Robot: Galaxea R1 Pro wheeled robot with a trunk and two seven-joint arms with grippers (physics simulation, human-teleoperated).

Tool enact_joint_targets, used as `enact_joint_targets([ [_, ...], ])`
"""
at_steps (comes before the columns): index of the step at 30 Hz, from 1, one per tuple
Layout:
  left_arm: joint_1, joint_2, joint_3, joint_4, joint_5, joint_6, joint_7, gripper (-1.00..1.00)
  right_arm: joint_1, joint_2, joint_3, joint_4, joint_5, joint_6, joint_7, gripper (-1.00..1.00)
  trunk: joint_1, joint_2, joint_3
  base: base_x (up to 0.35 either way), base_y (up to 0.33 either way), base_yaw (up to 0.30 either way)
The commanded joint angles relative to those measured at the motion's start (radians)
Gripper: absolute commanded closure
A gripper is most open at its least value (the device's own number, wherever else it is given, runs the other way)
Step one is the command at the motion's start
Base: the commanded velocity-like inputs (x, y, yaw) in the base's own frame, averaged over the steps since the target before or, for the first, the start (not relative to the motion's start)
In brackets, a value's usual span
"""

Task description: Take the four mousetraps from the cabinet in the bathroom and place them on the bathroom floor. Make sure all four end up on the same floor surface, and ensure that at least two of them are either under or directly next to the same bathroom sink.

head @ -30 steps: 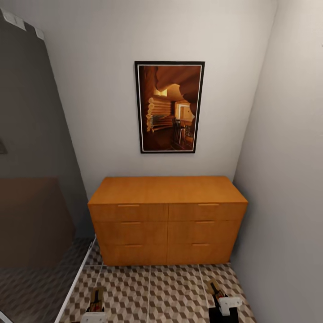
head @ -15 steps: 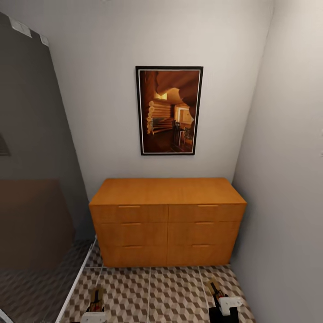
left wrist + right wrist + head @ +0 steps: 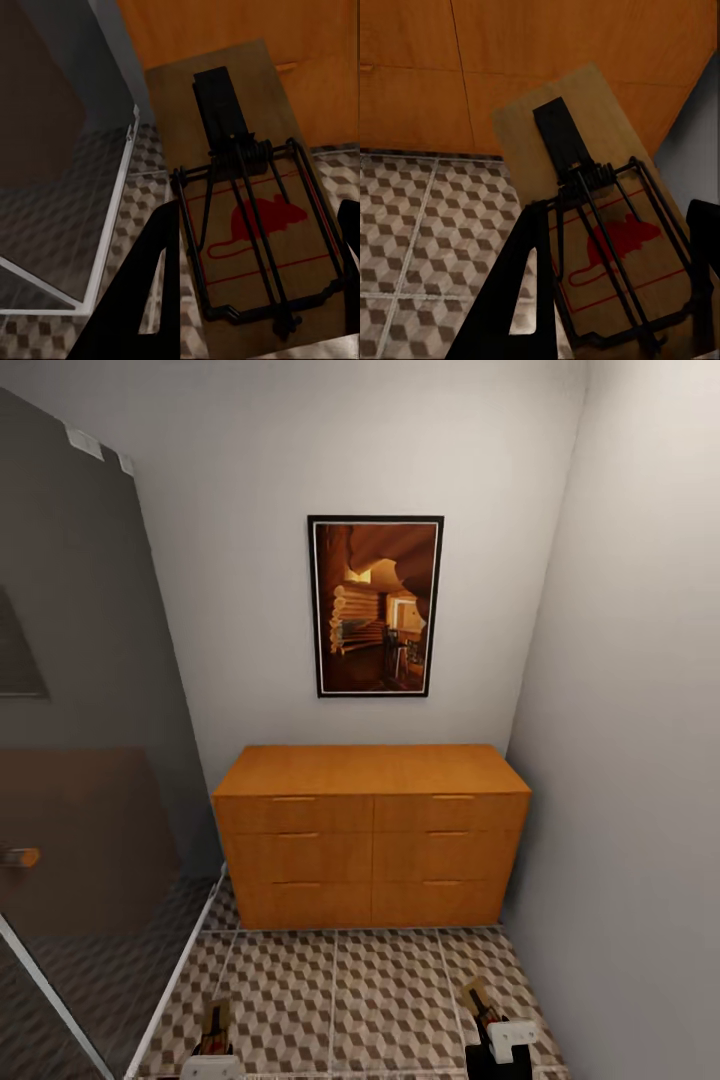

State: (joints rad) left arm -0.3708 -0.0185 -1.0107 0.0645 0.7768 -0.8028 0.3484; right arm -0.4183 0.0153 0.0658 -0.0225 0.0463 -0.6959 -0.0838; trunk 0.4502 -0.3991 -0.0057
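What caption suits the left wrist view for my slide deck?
Left gripper holding a mousetrap above the cube-patterned bathroom floor, facing the cabinet.

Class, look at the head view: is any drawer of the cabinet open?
No, all six drawer fronts of the cabinet sit flush and closed.

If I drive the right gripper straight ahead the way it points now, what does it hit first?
Probably the cabinet. The right gripper is shut on a mousetrap whose far edge points at the drawer fronts, so the trap would touch before the fingers. Tiled floor lies below that line; depth is unclear.
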Motion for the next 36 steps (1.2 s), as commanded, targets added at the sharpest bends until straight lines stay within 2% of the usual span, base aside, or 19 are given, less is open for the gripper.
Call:
enact_joint_targets([
  [1, 0.000, -0.001, -0.006, 0.003, -0.007, -0.001, 0.012, 1.00, 0.000, 0.000, 0.006, 0.001, 0.004, -0.001, -0.008, 1.00, 0.000, -0.001, -0.001, -0.330, 0.000, 0.000],
  [10, 0.000, -0.001, -0.006, 0.003, -0.007, -0.001, 0.012, 1.00, 0.000, 0.003, 0.006, 0.001, 0.004, -0.001, -0.010, 1.00, 0.000, -0.001, -0.001, -0.280, 0.000, 0.076],
  [36, 0.000, -0.002, -0.006, 0.003, -0.007, -0.001, 0.012, 1.00, 0.000, 0.003, 0.006, 0.001, 0.004, 0.001, -0.010, 1.00, 0.000, -0.001, -0.001, -0.008, 0.000, 0.251],
])
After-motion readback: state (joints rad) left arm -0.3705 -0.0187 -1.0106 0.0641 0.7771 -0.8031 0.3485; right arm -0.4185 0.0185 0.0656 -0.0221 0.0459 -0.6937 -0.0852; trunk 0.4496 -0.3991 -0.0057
